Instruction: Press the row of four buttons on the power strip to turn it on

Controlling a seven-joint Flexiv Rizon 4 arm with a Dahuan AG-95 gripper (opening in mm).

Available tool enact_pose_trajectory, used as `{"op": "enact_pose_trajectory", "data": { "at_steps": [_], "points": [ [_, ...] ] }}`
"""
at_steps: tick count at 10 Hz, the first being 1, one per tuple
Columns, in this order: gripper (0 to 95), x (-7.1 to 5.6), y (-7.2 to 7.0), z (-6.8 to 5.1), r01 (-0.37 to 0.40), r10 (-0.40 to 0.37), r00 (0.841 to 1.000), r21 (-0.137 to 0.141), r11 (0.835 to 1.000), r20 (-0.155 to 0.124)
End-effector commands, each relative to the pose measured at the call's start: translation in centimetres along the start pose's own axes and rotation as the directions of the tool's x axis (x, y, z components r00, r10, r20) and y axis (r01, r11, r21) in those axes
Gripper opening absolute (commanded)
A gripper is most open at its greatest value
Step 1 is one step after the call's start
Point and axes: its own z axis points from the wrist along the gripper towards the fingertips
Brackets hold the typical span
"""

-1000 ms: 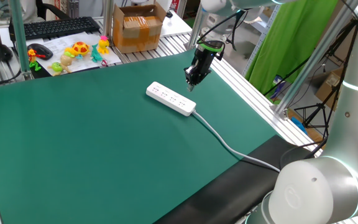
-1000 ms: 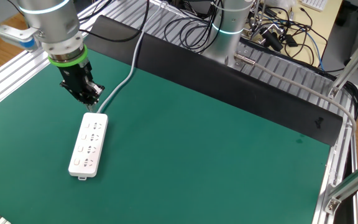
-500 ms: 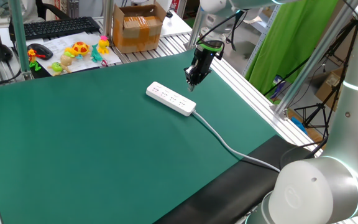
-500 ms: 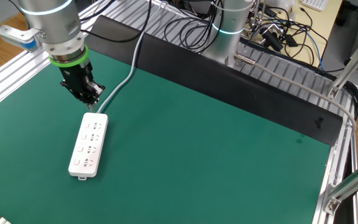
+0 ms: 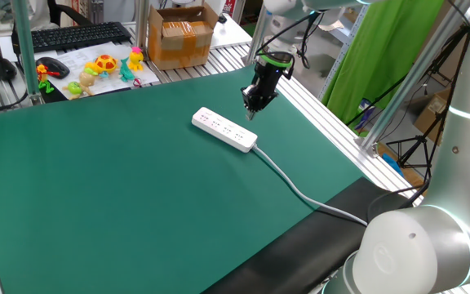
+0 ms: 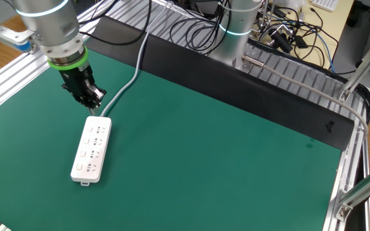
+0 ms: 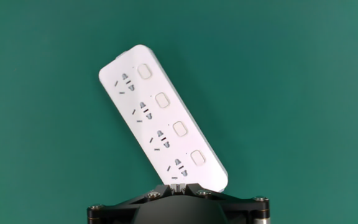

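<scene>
Hand view: closed, empty-handed gripper (image 7: 180, 185) hangs above the cable end of the power strip (image 7: 160, 115), its four buttons (image 7: 171, 114) unobstructed.

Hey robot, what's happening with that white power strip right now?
Gripper shut, hovering above cable end of power strip. Four buttons unobstructed.

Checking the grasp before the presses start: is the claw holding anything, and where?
Nothing is held. The claw is shut on itself, hovering by the cable end of the power strip.
</scene>
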Motion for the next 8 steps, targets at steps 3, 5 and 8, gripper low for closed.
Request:
{"op": "enact_pose_trajectory", "data": {
  "at_steps": [3, 5, 8],
  "points": [
    [0.0, -0.07, -0.03, -0.03, -0.017, 0.017, 1.0, 0.04, 0.999, 0.002],
    [0.0, -0.08, -0.02, -0.04, -0.008, 0.007, 1.0, 0.062, 0.998, 0.009],
    [0.0, -0.23, 0.02, 0.25, 0.007, -0.009, 1.0, 0.103, 0.995, 0.019]
  ]
}}
